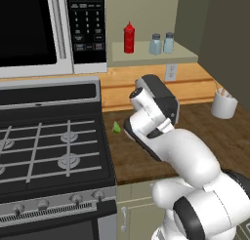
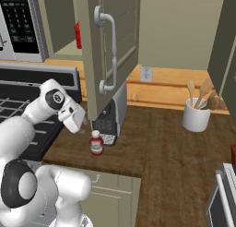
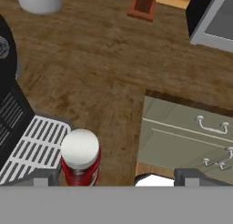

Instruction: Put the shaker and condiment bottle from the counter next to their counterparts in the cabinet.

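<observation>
Condiment bottle, red body, white label band and white cap: upright on the wooden worktop near its front edge, just beside a dark appliance under the open cabinet door. Fingers spread wide apart, empty, the bottle standing between them, nearer one. Cabinet shelf holds the tall red squeeze bottle and two pale-blue shakers side by side; white utensil cup stands well apart.

Wooden counter — gas stove
</observation>
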{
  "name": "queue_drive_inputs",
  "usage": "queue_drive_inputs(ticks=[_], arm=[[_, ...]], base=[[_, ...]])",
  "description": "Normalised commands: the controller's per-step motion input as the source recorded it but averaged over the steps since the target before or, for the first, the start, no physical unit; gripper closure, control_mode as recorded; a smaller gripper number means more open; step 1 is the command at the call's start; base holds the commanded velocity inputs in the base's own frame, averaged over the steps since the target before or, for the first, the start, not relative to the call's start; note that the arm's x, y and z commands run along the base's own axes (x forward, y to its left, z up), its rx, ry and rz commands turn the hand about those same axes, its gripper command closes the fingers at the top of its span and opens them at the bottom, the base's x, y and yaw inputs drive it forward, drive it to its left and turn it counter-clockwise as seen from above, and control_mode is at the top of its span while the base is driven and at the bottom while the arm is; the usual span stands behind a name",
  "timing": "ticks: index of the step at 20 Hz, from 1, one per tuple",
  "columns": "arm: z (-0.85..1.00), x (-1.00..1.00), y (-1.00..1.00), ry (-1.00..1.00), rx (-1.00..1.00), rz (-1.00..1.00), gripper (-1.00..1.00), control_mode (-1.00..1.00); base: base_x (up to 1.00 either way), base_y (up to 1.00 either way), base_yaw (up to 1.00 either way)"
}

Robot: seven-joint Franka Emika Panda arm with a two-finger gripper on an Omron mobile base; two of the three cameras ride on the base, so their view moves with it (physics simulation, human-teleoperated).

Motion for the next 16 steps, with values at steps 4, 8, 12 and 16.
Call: queue_drive_inputs(ticks=[4, 8, 12, 16], arm=[[-0.03, -0.02, -0.05, 0.09, 0.00, 0.15, -1.00, -1.00], [-0.10, -0.29, -0.05, 0.00, 0.00, 0.05, -1.00, -1.00], [-0.13, -0.52, -0.08, 0.00, 0.00, 0.00, -1.00, -1.00], [-0.17, -0.31, -0.11, -0.01, 0.00, 0.01, -1.00, -1.00]], base=[[0.00, 0.00, 0.00], [0.00, 0.00, 0.00], [0.00, 0.00, 0.00], [0.00, 0.00, 0.00]])
